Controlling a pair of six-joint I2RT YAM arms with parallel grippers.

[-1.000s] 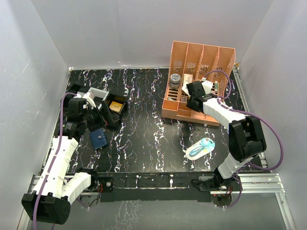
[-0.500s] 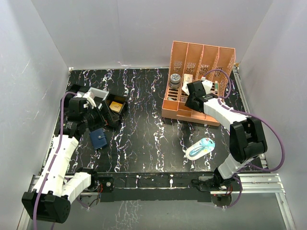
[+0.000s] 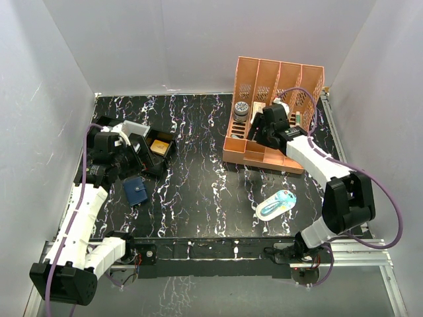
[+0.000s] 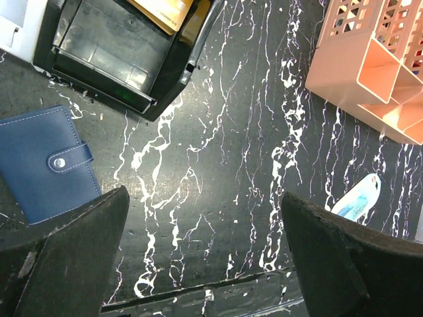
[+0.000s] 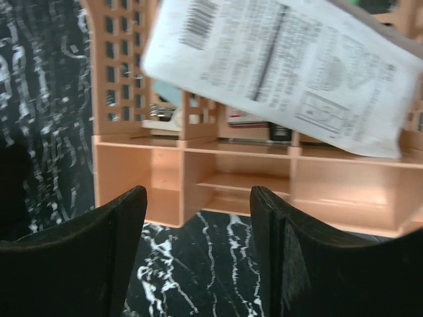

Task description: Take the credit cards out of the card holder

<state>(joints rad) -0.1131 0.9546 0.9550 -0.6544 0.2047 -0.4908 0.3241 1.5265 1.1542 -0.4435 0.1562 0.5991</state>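
Left gripper [image 4: 205,198] hangs above the near-left part of the black, white-veined marble-patterned table [image 4: 218,165], its two black fingers [image 4: 73,251] spread wide with nothing between them. Beside the finger on the left of the wrist view lies the small navy-blue leather-like card holder [image 4: 39,165]. It is flat on the table and folded shut, with its snap tab [image 4: 69,158] fastened across the front, so whatever it holds is hidden. Its near corner passes behind that finger, and whether the two touch cannot be told. Seen from above, the card holder sits at the left, just near of a black plastic compartment tray [image 4: 99,72] that holds a thick tan-gold rectangular block [image 4: 162,10]. At the far right stands a salmon-orange perforated plastic desk organiser [image 3: 271,79] with upright slots. The right gripper [image 5: 198,198] is at the organiser's front, its fingers parted and empty. A white printed paper sheet with a barcode [image 5: 284,59] slants, blurred, across the top of the right wrist view in front of the organiser's compartments. On the near right of the table, well apart from the card holder, lies a pale blue and white oval object [image 3: 276,205].
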